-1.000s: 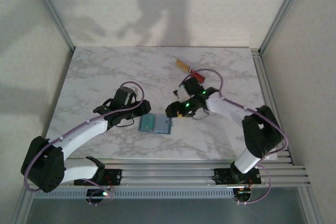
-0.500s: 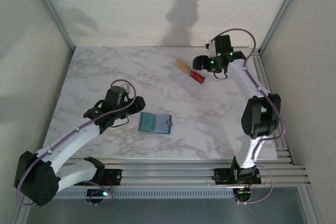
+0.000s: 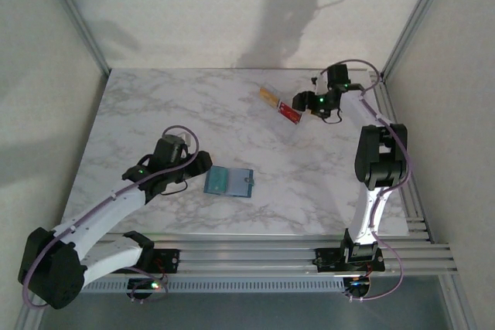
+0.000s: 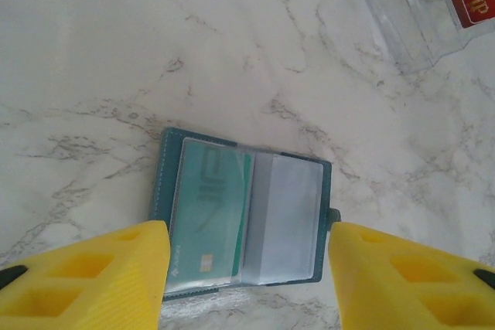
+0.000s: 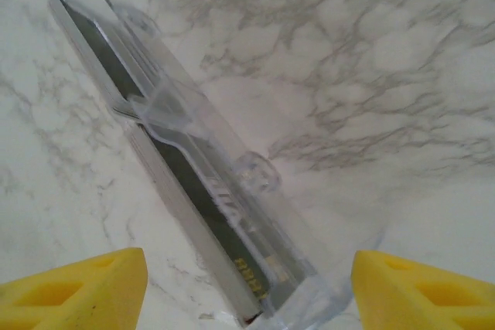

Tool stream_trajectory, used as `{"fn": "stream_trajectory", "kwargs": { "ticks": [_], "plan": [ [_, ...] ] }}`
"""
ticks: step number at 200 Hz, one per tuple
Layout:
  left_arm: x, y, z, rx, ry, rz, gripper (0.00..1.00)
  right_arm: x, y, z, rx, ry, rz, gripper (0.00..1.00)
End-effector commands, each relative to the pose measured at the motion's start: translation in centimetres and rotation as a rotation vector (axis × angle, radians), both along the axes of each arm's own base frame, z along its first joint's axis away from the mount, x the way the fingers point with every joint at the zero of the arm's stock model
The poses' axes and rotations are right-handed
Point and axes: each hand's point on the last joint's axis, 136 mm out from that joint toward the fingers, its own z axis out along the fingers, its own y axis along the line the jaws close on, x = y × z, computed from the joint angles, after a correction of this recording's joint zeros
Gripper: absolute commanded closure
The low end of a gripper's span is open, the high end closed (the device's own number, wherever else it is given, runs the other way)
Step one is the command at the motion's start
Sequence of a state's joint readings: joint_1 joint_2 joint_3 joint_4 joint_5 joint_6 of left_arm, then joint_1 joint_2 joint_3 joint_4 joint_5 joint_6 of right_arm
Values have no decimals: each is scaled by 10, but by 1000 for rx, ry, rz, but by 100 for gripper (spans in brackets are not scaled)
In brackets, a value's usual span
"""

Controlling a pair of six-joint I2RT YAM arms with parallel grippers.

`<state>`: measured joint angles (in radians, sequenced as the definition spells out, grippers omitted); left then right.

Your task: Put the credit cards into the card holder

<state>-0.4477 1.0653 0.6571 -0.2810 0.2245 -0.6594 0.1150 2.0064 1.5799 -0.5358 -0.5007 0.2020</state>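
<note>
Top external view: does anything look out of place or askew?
The small teal folding wallet lies open near centre holding a green card, far from the long clear plastic card holder, which sits askew.

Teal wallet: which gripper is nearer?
Left. The left gripper hangs just over the teal wallet; the right gripper is far across the table at the card holder.

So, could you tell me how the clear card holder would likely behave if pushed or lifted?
The card holder looks rigid: its clear walls keep straight edges. It is probably light and slippery, thin smooth plastic on the marble table, so a push may slide it. Long and narrow, it might pivot or tip.
</note>
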Motion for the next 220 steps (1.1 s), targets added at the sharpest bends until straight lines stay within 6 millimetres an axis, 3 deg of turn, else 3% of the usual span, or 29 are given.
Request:
{"fn": "stream_trajectory", "kwargs": {
  "ticks": [1, 57, 92, 110, 129, 146, 177, 220],
  "plan": [
    [2, -2, -4, -16, 10, -5, 45, -17, 24, 20, 150, -17, 80, 31],
    [4, -7, -9, -18, 31, -24, 47, -71, 48, 23, 221, -4, 180, 31],
    [4, -5, -10, -16, 26, -17, 47, -85, 52, 38, 204, -67, 229, 30],
    [4, -7, -10, -13, 36, -26, 47, -78, 43, 41, 52, -134, 199, 28],
    [3, -6, -10, -21, 29, -14, 47, -57, 24, 45, -204, -215, 142, 21],
    [5, -8, -10, -35, 25, -18, 47, -40, 18, 54, -312, -274, 127, 18],
    [3, -7, -13, -27, 36, -13, 46, -13, 23, 57, -313, -279, 131, 14],
    [-2, -4, -17, -25, 48, -3, 46, -5, 36, 20, -242, -159, 158, 13]
  ]
}}
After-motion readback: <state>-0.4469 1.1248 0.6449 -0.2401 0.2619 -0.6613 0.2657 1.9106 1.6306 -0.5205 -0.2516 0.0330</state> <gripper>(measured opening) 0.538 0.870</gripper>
